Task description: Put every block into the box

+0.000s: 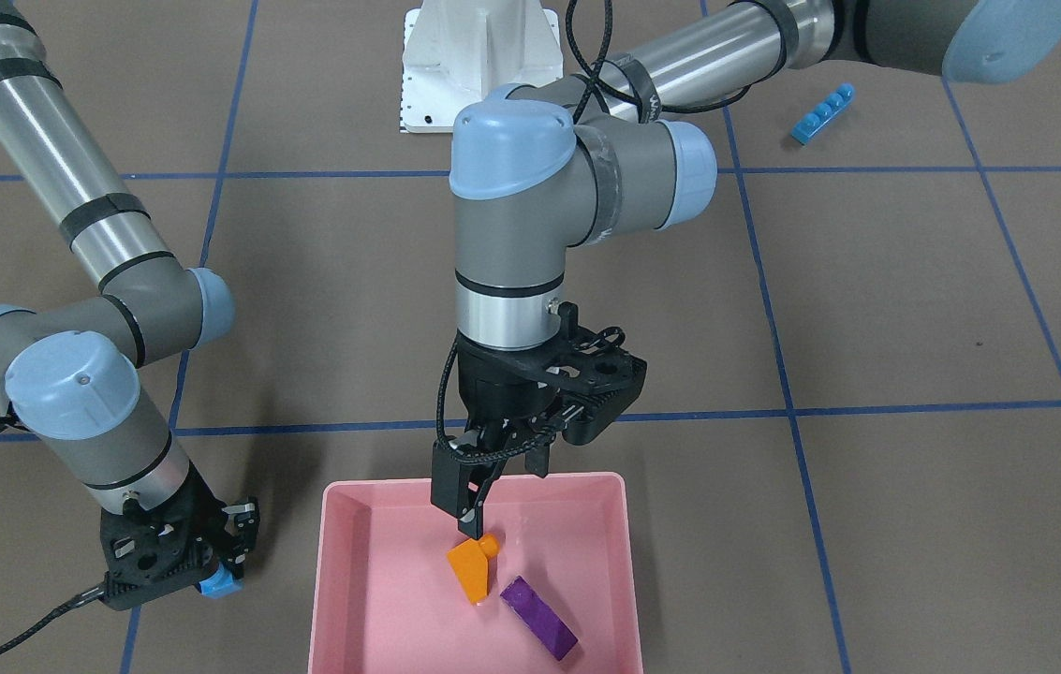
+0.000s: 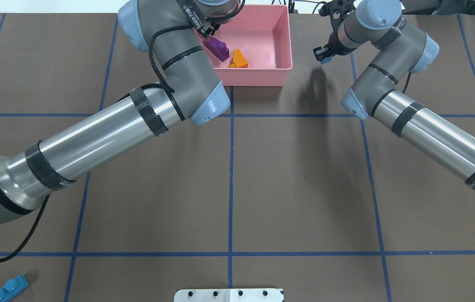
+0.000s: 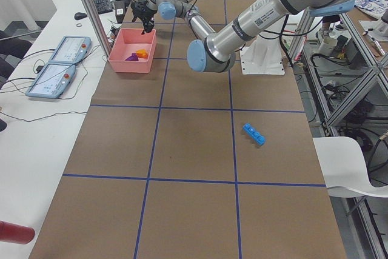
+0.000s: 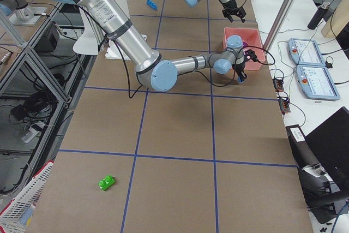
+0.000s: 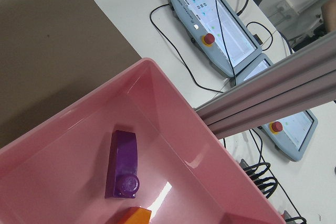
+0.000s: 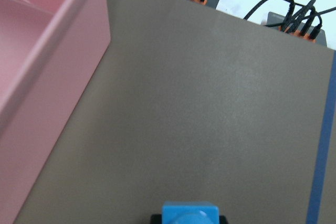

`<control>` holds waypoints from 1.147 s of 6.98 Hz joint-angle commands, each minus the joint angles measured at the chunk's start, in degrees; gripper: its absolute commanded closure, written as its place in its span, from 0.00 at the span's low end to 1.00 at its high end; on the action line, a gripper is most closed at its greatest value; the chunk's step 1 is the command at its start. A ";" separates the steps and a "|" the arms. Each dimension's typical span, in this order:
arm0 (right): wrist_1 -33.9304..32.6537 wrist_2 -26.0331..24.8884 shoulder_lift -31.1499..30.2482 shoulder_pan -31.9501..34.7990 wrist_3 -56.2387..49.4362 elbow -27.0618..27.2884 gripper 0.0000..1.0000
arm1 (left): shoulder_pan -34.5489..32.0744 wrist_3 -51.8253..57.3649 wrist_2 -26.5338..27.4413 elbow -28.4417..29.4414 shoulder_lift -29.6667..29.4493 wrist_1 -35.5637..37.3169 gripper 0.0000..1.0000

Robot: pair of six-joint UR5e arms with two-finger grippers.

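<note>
The pink box holds an orange block and a long purple block, both also seen in the left wrist view as the purple block and the orange block. My left gripper hangs open over the box, just above the orange block. My right gripper is shut on a small light-blue cube, beside the box's outer wall. A long light-blue bar lies near the robot's left side. A green block lies far off on the right end.
The white metal base stands at the robot's edge of the table. Two control pendants and cables lie on the white bench beyond the box. A metal frame post runs close to the box's far side.
</note>
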 commanded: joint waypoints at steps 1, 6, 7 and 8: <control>-0.16 6.69 0.28 5.15 0.79 4.37 1.00 | 0.02 6.61 -3.45 -11.01 2.31 13.68 0.01; -0.25 2.97 7.30 1.06 14.33 6.60 1.00 | 0.64 39.98 -12.94 -47.15 34.10 24.46 0.01; -0.34 -1.85 7.75 -1.92 15.90 6.50 1.00 | 0.72 46.22 -12.95 -50.32 36.57 28.92 0.01; -0.34 -4.16 7.84 -3.25 16.18 6.33 1.00 | 0.64 52.11 -13.38 -53.05 37.73 33.40 0.01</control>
